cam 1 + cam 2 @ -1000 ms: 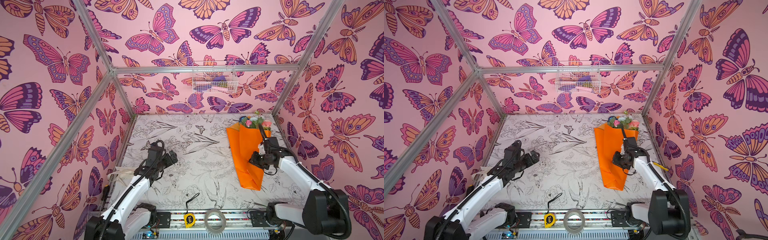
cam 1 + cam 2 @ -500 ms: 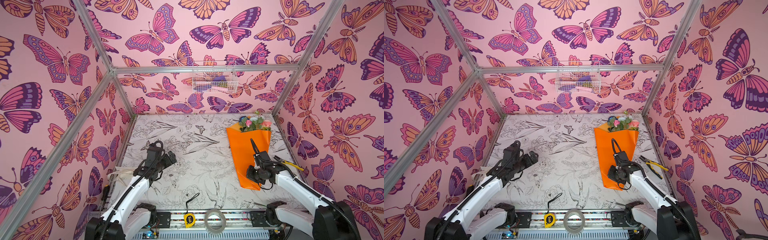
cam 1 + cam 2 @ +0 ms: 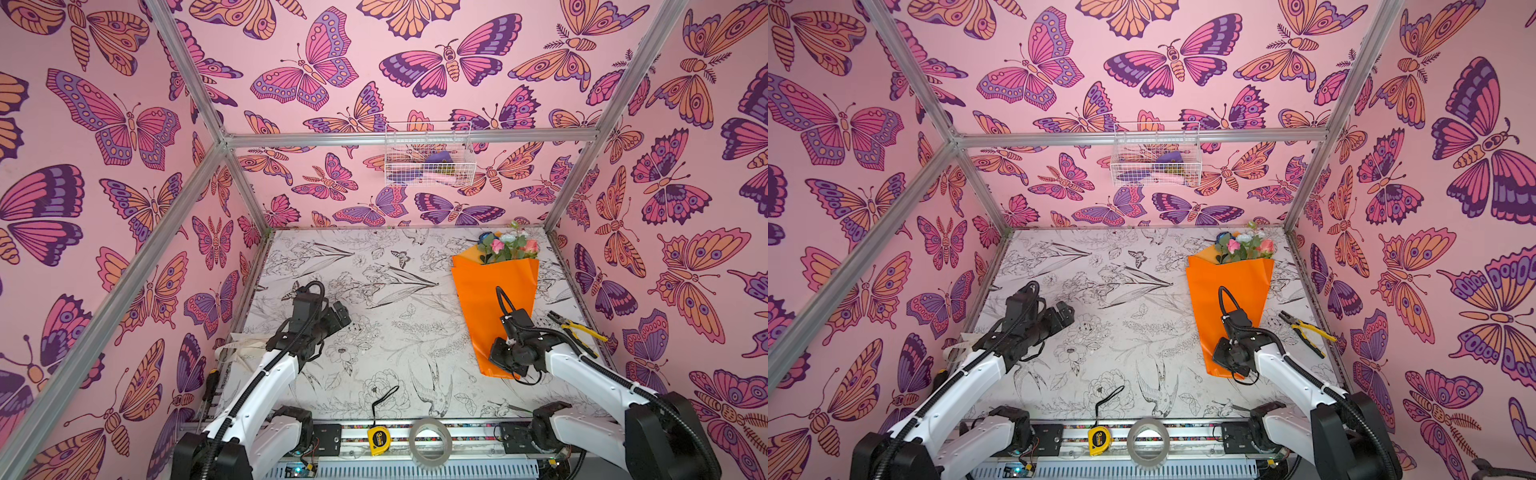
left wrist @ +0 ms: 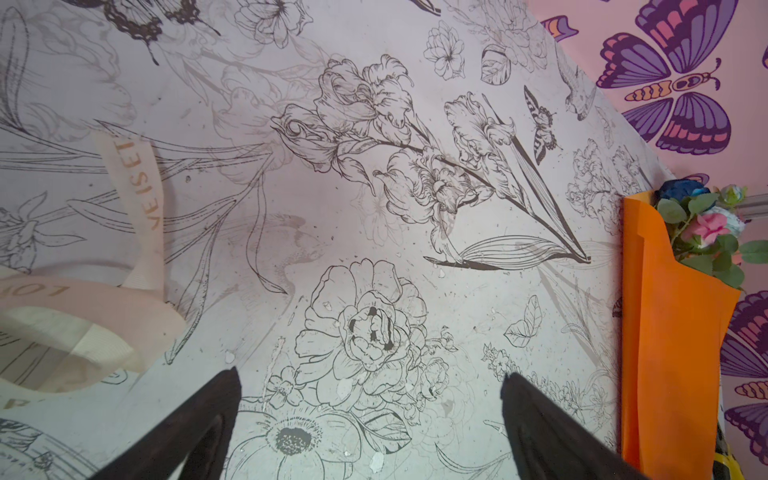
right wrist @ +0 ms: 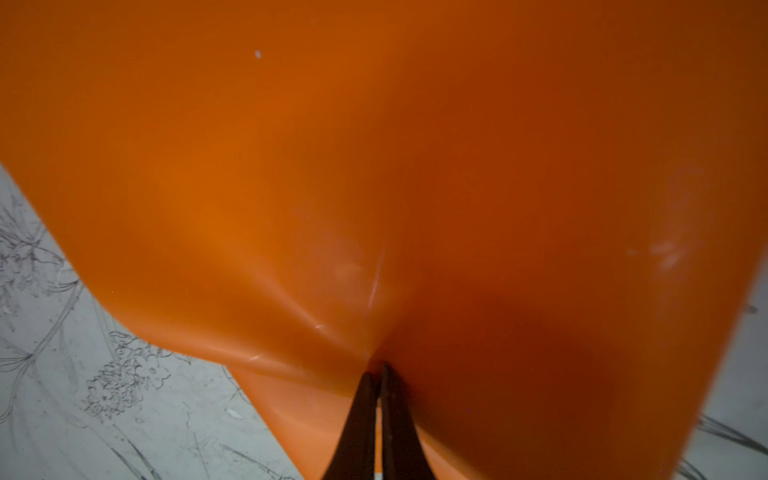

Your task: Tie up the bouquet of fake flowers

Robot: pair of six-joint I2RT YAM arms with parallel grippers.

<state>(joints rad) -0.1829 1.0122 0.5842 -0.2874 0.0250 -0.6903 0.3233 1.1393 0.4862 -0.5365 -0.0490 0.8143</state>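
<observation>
The bouquet of fake flowers (image 3: 490,299) (image 3: 1229,291) lies on the right of the table in both top views. Its pink, white and blue blooms (image 3: 509,245) point at the back wall, and glossy orange paper wraps the stems. My right gripper (image 5: 376,368) is shut on a pinched fold of that orange paper (image 5: 374,166) near the bouquet's near end (image 3: 500,361). My left gripper (image 4: 370,374) (image 3: 343,313) stands wide open over the bare printed table on the left, holding nothing. The left wrist view has the bouquet (image 4: 673,332) off at its edge.
A cream printed ribbon (image 4: 137,249) (image 3: 245,347) lies by the left wall. Yellow-handled pliers (image 3: 575,330) lie right of the bouquet. A yellow tape measure (image 3: 378,438) and a tape roll (image 3: 430,440) sit at the front rail. A wire basket (image 3: 428,160) hangs on the back wall.
My right gripper slid along the orange paper towards the bouquet's near end and closed on a fold of it. The pliers came into full sight. The left arm stayed put.
</observation>
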